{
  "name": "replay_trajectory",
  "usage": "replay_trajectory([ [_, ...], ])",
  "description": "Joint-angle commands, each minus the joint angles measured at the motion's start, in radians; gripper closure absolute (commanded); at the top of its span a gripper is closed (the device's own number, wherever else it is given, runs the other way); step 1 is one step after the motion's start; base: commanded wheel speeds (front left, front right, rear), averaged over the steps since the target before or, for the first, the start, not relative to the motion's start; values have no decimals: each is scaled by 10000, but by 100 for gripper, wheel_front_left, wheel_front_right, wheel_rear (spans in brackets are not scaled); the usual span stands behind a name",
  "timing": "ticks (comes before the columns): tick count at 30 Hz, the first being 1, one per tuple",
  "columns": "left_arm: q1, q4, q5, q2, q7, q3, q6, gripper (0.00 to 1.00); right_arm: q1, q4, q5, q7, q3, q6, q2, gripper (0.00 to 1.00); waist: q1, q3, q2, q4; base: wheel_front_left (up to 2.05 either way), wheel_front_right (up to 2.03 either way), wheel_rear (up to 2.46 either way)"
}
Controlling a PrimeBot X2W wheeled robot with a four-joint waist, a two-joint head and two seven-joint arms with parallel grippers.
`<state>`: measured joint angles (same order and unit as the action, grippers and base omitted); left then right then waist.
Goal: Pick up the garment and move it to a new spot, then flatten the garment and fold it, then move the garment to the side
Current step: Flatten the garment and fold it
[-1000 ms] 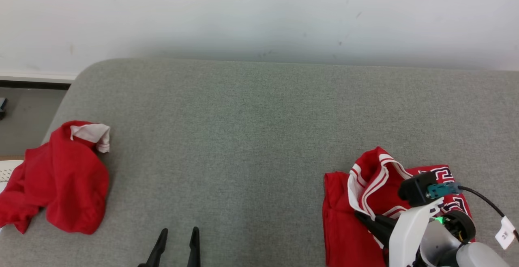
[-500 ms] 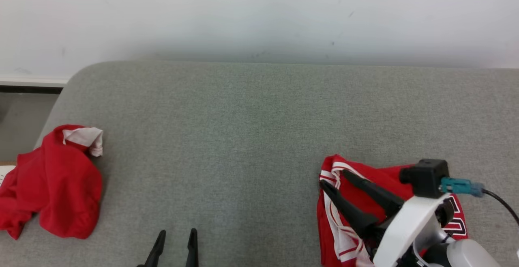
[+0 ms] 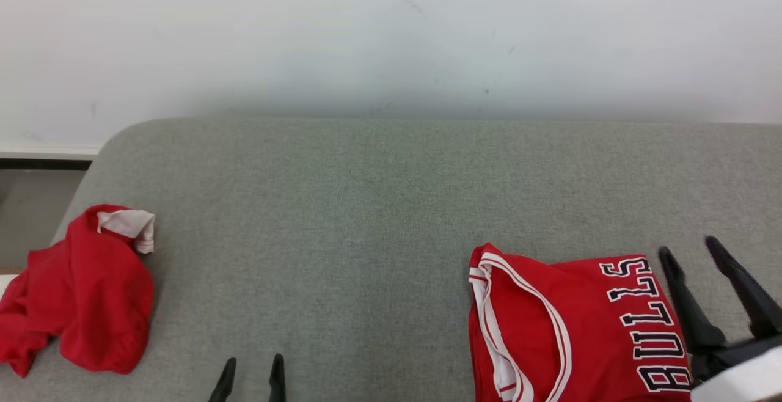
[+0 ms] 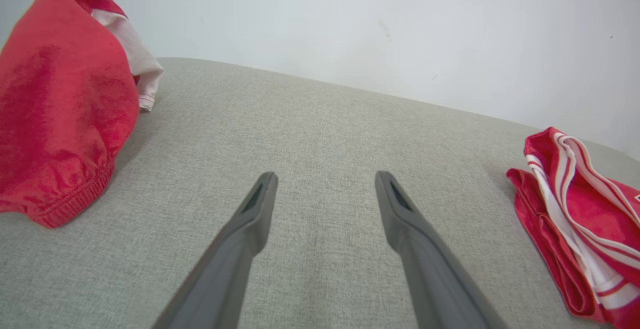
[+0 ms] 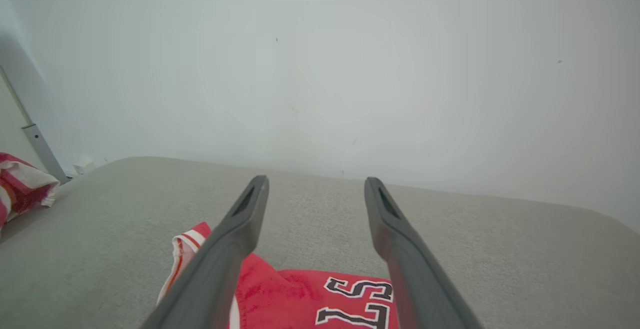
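Observation:
The garment, a red jersey [image 3: 568, 328] with white trim and "BULLS" lettering, lies folded flat on the grey cushion [image 3: 379, 206] at the lower right. It also appears in the left wrist view [image 4: 575, 219] and under the fingers in the right wrist view [image 5: 300, 294]. My right gripper [image 3: 689, 249] stands open just right of the jersey, raised off it and holding nothing; its own view shows the open gripper [image 5: 316, 181] too. My left gripper [image 3: 253, 360] is open at the bottom edge over bare cushion, shown again as the gripper [image 4: 325, 176] with nothing between its fingers.
A second red garment [image 3: 85, 292] with a white cuff lies crumpled at the cushion's left edge, also seen in the left wrist view [image 4: 55, 104]. A white wall [image 3: 391, 35] runs behind the cushion. Floor drops off beyond the rounded left corner.
My right gripper has opened, let go of the jersey and drawn back to the right. The jersey's raised flap has dropped flat. The head view has shifted a little.

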<state>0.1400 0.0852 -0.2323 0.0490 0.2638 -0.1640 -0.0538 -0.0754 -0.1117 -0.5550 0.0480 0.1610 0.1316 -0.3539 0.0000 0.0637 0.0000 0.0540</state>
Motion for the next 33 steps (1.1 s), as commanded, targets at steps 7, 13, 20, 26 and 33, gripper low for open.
replay_trajectory([
  [7,239,-124,436,34,7,378,233,0,1288,1872,2123,-2557,-1578,-20,195,0,0,-474,0,2,0,0,0],
  [13,327,-149,647,32,7,570,397,0,1829,2953,2653,-3128,-2415,-20,765,0,0,-691,0,-15,0,0,0],
  [20,511,-233,658,31,7,730,441,0,2358,3303,3001,-3127,-2663,-21,1294,0,0,-763,0,-146,0,0,0],
  [26,527,-256,656,32,6,752,479,0,2306,3457,2959,-3128,-2522,-21,1328,0,0,-716,0,-209,0,0,0],
  [33,448,-248,615,31,7,673,463,0,2110,3308,2867,-3129,-2465,-21,1164,0,0,-679,0,-215,0,0,0],
])
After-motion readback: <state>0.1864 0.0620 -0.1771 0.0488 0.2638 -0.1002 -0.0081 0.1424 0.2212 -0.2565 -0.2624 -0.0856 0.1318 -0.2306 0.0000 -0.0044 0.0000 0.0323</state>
